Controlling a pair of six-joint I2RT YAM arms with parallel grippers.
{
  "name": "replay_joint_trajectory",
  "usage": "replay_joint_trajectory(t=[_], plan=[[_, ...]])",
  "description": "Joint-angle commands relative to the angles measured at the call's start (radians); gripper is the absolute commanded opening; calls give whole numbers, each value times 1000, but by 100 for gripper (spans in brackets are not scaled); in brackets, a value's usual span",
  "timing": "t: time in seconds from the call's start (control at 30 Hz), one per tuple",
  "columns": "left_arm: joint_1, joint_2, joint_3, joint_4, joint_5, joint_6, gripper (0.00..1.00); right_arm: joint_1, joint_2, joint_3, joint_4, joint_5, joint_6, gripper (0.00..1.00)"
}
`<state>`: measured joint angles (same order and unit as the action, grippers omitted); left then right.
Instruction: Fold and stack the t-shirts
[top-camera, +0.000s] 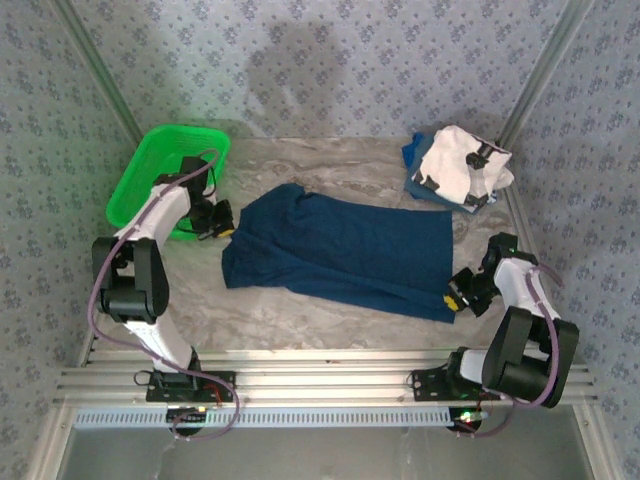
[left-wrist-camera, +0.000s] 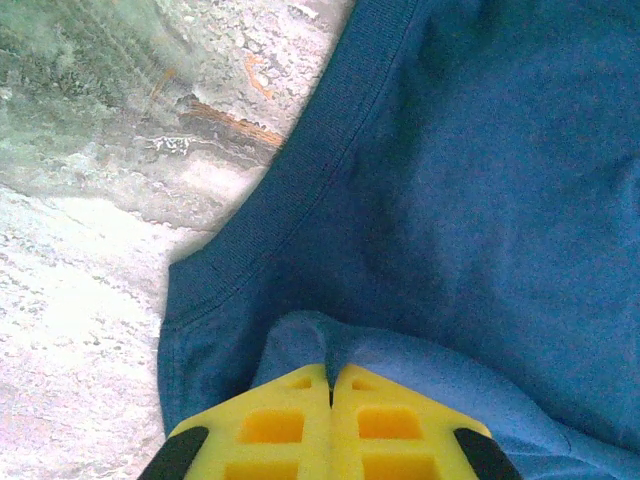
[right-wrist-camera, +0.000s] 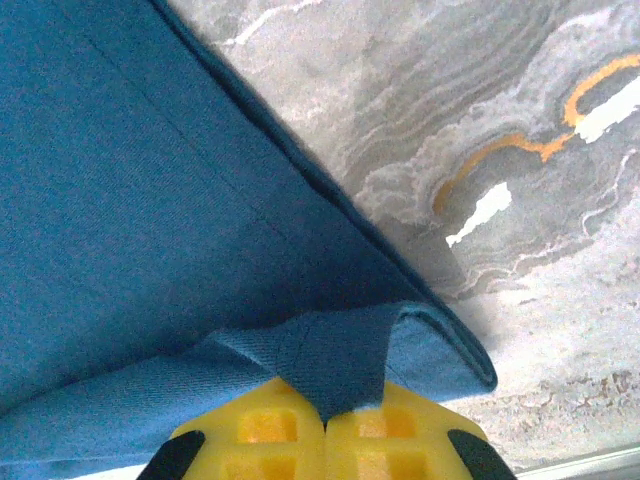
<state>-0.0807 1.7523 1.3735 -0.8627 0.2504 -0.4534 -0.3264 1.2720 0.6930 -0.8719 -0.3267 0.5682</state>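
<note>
A dark blue t-shirt (top-camera: 340, 250) lies spread across the middle of the marble table (top-camera: 300, 320). My left gripper (top-camera: 224, 226) is shut on its left edge near the collar; in the left wrist view the yellow fingers (left-wrist-camera: 270, 425) pinch a fold of blue t-shirt cloth (left-wrist-camera: 330, 345) between them. My right gripper (top-camera: 458, 296) is shut on the shirt's lower right corner, and the hem of the blue t-shirt (right-wrist-camera: 340, 360) bunches between its yellow fingers (right-wrist-camera: 400, 440). At the back right lies a pile with a white t-shirt (top-camera: 462, 165) on top of another blue t-shirt (top-camera: 418, 168).
A green plastic basket (top-camera: 170, 170) stands at the back left, just behind my left arm. Patterned walls and metal frame posts close in the table. Bare marble (right-wrist-camera: 520, 150) shows right of the shirt's hem.
</note>
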Motion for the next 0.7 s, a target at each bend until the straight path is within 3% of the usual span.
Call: replay_joint_trajectory(t=[0.0, 0.37, 0.67], plan=[[-3, 24, 42, 4, 15, 8, 0, 5, 33, 22, 27, 28, 5, 7], [-4, 23, 31, -1, -1, 9, 0, 10, 108, 61, 61, 27, 3, 8], [3, -56, -15, 7, -3, -13, 0, 18, 73, 103, 16, 9, 1, 10]])
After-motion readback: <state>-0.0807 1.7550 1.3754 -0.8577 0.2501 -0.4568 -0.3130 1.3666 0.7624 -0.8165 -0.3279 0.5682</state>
